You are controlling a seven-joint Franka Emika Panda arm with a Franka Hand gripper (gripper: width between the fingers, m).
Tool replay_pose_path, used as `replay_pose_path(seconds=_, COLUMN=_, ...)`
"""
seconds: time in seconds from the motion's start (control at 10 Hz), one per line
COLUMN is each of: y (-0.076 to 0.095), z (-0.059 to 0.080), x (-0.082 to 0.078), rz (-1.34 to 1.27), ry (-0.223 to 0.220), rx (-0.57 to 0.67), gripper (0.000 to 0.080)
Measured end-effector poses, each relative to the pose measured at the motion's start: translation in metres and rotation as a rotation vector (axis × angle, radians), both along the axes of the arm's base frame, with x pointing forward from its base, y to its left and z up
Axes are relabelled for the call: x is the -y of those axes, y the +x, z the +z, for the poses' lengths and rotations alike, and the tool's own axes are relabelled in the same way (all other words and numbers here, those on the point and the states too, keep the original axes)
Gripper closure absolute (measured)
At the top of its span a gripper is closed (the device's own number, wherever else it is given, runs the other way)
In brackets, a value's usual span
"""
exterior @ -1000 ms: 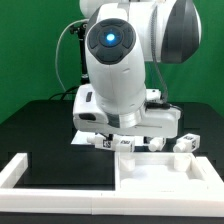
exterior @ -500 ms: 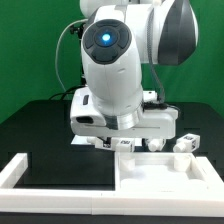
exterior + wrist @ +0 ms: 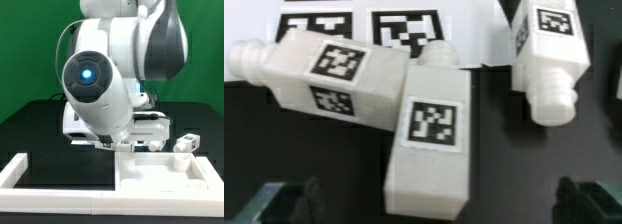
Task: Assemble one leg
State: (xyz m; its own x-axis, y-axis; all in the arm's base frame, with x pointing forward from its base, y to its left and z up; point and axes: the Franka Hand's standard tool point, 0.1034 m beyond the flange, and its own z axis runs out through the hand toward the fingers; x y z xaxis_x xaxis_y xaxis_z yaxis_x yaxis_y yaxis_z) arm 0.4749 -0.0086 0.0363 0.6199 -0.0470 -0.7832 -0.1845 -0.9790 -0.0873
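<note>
Prob light, rigid, slick: stubby white plastic peg leg [image 3: 434, 130] w/ tag, grip flat long sides; end effector [image 3: 434, 203] over it, wide open, empty.

No words, nos. or brand names legible anywhere in my views. Only signs are black-and-white square marker tags: coded patterns, can't be read as text. Wrist cam: one tag on the first leg [image 3: 429, 160], two on the second leg [image 3: 304, 62], one on the third leg [image 3: 555, 62], two on the marker board [image 3: 367, 30].
</note>
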Motion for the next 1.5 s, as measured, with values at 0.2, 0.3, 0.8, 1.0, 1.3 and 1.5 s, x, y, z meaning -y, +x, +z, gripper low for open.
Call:
replay_pose_path(seconds=0.2, y=0.0, z=0.0, x=0.001, rz=-0.002, ry=0.0, rx=-0.001, gripper=0.0151)
replay_pose_path(seconds=0.3, y=-0.001, z=-0.001, x=0.001, rz=-0.004, ry=-0.002, rx=-0.005, gripper=0.0151)
replay_pose_path(seconds=0.8, y=-0.022, z=-0.023, x=-0.006, rz=-0.043, ry=-0.061, rx=-0.188, gripper=0.0151)
replay_pose_path(seconds=1.0, y=-0.022, z=-0.024, x=-0.006, rz=-0.043, ry=-0.063, rx=-0.177, gripper=0.0151)
replay_pose_path(seconds=1.3, y=-0.022, z=-0.024, x=-0.006, rz=-0.043, ry=-0.063, rx=-0.176, gripper=0.0416)
replay_pose_path(seconds=1.5, y=-0.019, z=-0.024, x=-0.006, rz=-0.043, ry=-0.064, rx=-0.163, gripper=0.0517)
